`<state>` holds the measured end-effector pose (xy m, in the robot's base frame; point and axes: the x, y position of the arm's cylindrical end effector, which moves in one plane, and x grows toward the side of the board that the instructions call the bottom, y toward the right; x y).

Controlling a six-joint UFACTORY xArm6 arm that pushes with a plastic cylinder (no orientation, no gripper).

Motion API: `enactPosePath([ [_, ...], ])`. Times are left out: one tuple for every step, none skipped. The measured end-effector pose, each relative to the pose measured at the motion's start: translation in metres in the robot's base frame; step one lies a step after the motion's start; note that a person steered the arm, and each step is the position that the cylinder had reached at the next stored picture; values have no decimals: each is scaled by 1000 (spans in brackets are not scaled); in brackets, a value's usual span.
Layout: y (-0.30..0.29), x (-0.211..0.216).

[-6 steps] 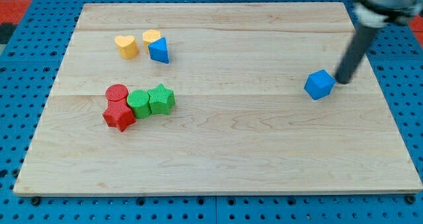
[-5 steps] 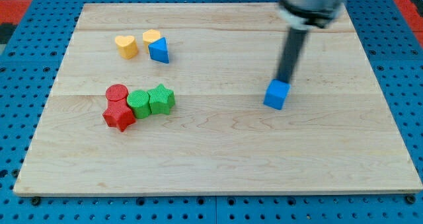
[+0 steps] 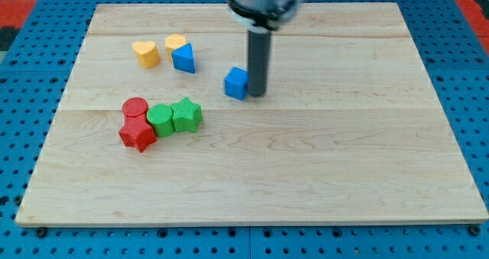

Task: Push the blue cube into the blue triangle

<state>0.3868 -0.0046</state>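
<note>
**1 blue cube pressed by the rod**

My tip [image 3: 257, 93] is set against the small blue cube [image 3: 237, 83] on its right side in the view. No gripper is fitted. The blue triangle block [image 3: 183, 59] lies up-left, apart, on the wooden board [image 3: 306, 167].

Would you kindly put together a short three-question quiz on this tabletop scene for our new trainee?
1. True or false: my tip stands at the view's right of the blue cube.
2. What lies directly against the blue triangle?
A. a yellow block
B. the green star
C. the red cylinder
3. Fill in: the blue cube and the blue triangle are ____ (touching / apart).

Key:
1. True; the tip is right beside the cube.
2. A.
3. Apart; bare board shows between them.
</note>
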Motion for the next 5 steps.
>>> enactPosePath([
  [-74, -15],
  [-98, -15],
  [-98, -18],
  [-100, -26],
  [-94, -23],
])
